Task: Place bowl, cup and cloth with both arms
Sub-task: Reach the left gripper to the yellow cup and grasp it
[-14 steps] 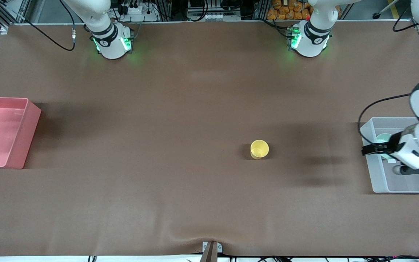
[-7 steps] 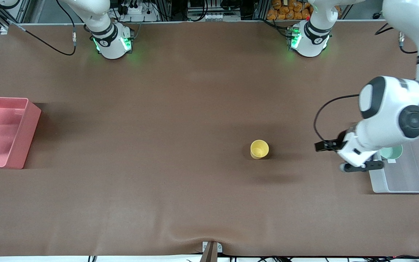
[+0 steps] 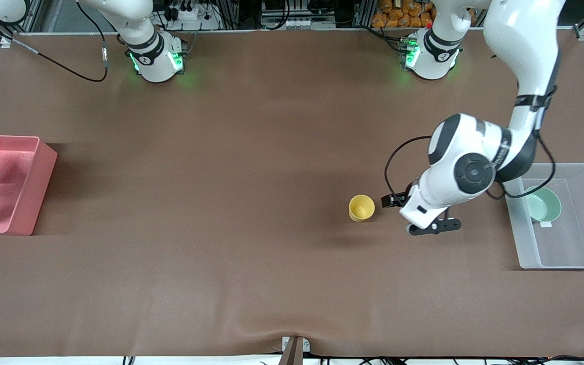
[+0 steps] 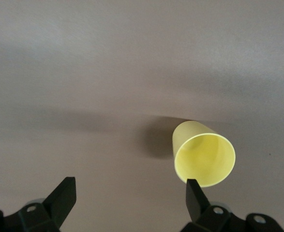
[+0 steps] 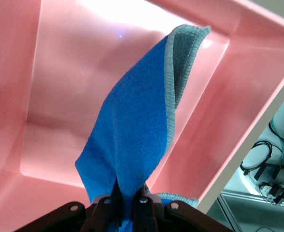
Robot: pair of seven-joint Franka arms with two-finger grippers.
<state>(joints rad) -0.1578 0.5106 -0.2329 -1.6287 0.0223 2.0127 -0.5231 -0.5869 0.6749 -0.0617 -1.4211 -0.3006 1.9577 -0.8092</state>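
left gripper (image 4: 129, 193), fingers spread wide and empty, hung over the brown table (image 3: 251, 152) just beside the upright yellow cup (image 3: 361, 208), mouth up. right gripper (image 5: 125, 205), clamped on the blue cloth (image 5: 132, 140), held it hanging lengthwise over the pink bin (image 3: 23, 187). mint-green bowl (image 3: 543, 204) lay in the clear bin (image 3: 560, 258).

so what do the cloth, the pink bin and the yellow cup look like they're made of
The cloth: soft woven or terry-like fabric, bright blue with a grey stitched edge; it hangs limp and folds.
The pink bin: probably hard plastic, smooth and glossy, with light glaring off its floor.
The yellow cup: likely thin plastic, plain and matte, with an even thin rim; paper cannot be ruled out.
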